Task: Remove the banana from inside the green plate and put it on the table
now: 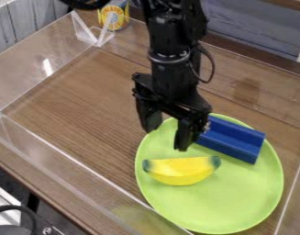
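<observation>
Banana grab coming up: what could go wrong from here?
1. The blue block lies right beside the open gripper; a finger may hit or nudge it on descent.
2. The banana is curved and lies loose on the green plate, so closing fingers might push it sliding instead of gripping it.

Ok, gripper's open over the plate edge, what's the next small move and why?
Probably ease the gripper a little further toward the camera and down, so its open jaws straddle the banana. The banana lies untouched in the green plate, just in front of the gripper, with the blue block close beside it on the right, so keep clear of that.
</observation>
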Tool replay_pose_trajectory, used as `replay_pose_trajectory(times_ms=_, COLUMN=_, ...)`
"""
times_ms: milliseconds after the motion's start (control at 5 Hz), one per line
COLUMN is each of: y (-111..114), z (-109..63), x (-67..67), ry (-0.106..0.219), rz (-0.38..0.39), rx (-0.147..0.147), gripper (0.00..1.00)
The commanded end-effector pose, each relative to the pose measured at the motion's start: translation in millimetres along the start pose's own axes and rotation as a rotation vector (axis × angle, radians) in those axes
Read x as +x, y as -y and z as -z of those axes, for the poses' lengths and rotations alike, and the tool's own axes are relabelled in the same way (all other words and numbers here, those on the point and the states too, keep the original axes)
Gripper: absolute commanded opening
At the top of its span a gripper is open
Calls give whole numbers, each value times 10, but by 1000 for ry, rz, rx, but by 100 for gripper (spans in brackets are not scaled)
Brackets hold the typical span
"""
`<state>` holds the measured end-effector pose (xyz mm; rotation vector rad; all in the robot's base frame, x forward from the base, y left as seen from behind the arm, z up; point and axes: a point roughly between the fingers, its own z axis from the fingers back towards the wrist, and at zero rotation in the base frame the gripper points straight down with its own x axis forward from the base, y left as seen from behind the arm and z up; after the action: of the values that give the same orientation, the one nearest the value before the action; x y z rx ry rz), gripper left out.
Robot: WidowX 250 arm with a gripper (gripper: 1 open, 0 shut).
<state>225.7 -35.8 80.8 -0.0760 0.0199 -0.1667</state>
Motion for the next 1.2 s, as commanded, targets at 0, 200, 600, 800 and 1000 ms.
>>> replay_pose_trajectory(times_ms=0, y=48, z=32, x=8, ry=19, rz=31, rx=3, gripper=100)
replay_pose_trajectory(times_ms=200, y=78, z=107, x=-9, ry=15, rz=46, rx=2, gripper=100)
replay_pose_trajectory(times_ms=600, y=146, z=296, x=-40, ry=7, rz=102, rx=2, gripper=100)
replay_pose_trajectory(times_ms=800, y=179, z=389, x=-48, ry=2, rz=125, rx=2, gripper=100)
replay_pose_trajectory(times_ms=1000, y=195, z=470, x=-52, ry=-1, rz=134, rx=-1, gripper=100)
